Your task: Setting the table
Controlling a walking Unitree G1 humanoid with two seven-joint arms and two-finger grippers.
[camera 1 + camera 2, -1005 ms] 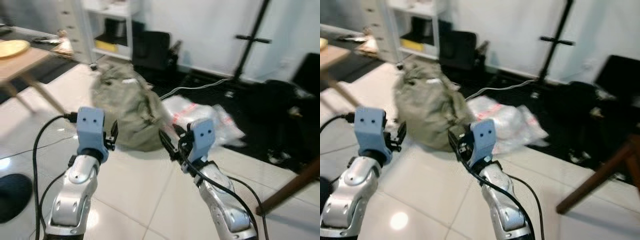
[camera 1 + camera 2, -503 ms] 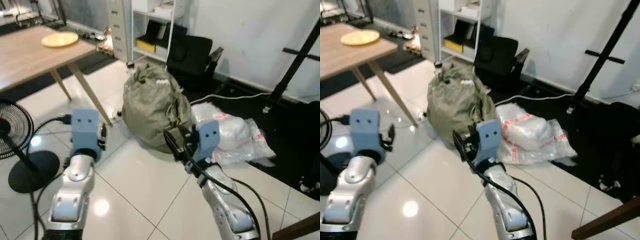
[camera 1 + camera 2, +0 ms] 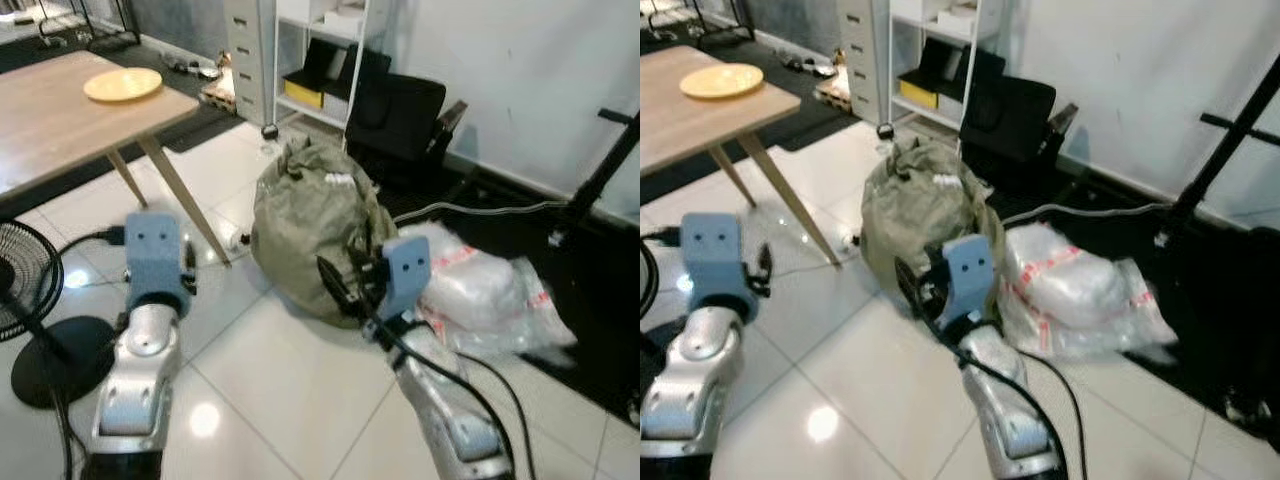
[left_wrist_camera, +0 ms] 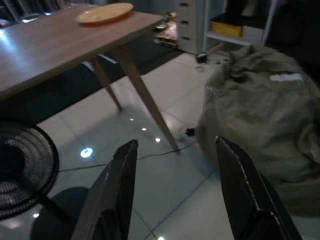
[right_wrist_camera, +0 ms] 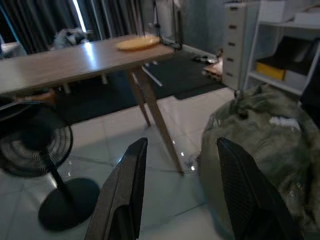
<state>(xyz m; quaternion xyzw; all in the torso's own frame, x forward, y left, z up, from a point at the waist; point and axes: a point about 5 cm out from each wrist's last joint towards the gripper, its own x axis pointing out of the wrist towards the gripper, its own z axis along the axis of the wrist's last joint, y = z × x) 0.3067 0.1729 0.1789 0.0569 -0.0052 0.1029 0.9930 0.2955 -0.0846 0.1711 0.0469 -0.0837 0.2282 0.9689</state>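
A wooden table (image 3: 60, 120) on slanted legs stands at the left, with a yellow plate (image 3: 122, 85) lying near its far corner. The plate (image 4: 105, 12) and the table top (image 5: 75, 60) also appear ahead in both wrist views. Both arms are held out in front of me over the tiled floor, well short of the table. My left gripper (image 4: 175, 150) is open with nothing between its fingers. My right gripper (image 5: 182, 145) is open and empty too, and it hangs just before the green sack.
A stuffed green sack (image 3: 315, 225) sits on the floor ahead, with a clear plastic bag (image 3: 490, 295) to its right. A black floor fan (image 3: 30, 300) stands at the left near the table leg. White shelves (image 3: 320, 60), a black chair (image 3: 400, 110) and a black stand (image 3: 600, 160) line the wall.
The camera has swung left and the blur has gone, so the table, plate and fan have come further into view. Both arms have moved and both grippers stay open.
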